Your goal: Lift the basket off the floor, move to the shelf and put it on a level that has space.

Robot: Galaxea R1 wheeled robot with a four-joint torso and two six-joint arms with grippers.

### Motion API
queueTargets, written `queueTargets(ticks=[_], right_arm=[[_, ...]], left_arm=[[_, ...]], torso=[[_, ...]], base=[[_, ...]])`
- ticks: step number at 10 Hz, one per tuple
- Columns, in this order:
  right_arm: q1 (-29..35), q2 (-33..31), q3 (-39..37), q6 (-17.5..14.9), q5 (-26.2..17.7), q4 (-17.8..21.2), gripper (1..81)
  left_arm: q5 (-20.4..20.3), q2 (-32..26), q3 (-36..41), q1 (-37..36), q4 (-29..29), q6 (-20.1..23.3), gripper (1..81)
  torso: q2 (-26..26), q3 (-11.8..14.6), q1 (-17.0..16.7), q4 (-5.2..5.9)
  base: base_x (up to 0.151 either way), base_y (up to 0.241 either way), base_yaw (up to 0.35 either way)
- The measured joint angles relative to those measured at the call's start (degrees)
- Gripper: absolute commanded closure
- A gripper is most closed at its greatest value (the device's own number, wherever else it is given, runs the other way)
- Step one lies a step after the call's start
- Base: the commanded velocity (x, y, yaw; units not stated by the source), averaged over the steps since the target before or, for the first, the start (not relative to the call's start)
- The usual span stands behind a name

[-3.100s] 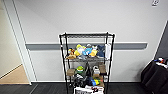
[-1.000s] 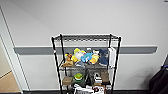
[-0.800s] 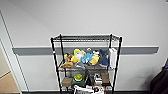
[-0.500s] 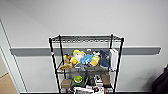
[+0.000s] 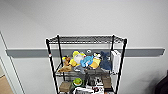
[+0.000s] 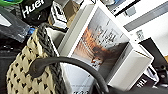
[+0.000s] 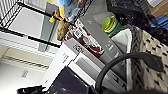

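The shelf [image 5: 50,65], a black wire rack, stands against the grey wall in the head view. Its top level [image 5: 85,39] is a bare wire grid. The tier below holds colourful plush toys [image 5: 85,60]. The cream woven basket [image 6: 22,75] with its dark rim is close under the left wrist camera, and its dark handle [image 6: 70,62] arches across. The same basket [image 7: 152,65] and another dark handle [image 7: 125,58] show in the right wrist view. Boxes [image 6: 105,47] stand inside the basket. Dark parts of my left gripper [image 6: 130,90] and right gripper [image 7: 120,91] sit by the handles.
A grey rail [image 5: 27,52] runs along the wall behind the rack. Lower tiers carry boxes and a green-lidded jar [image 5: 77,81]. A white box [image 5: 115,61] stands at the plush tier's right end. A door frame [image 5: 7,72] is at the left and a dark object [image 5: 162,86] at the right.
The rack has grown wider in the head view over the earlier frames, so the camera has come closer to it. The things on the rack have not moved.
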Motion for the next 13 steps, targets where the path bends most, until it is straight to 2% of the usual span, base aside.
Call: queueTargets(ticks=[5, 9, 13], right_arm=[[-0.02, -0.01, 0.32, -0.09, 0.02, 0.0, 81.1], [-1.62, -1.99, 5.18, -0.01, 1.3, -0.34, 81.1], [-2.21, -2.71, 5.97, -0.06, 2.35, -0.54, 81.1]], left_arm=[[-0.24, -0.2, 0.43, 0.17, 0.0, 0.06, 81.1], [-0.11, -1.65, 3.28, 2.57, 0.2, 0.28, 81.1], [-0.41, -1.62, 4.11, 2.76, 0.24, 0.45, 81.1]], torso=[[0.02, 0.0, 0.02, 0.0], [0.0, 0.0, 0.0, 0.0], [0.0, 0.02, -0.04, 0.0]], base=[[0.11, 0.0, 0.0], [0.084, 0.0, 0.0], [0.104, 0.0, 0.0]])
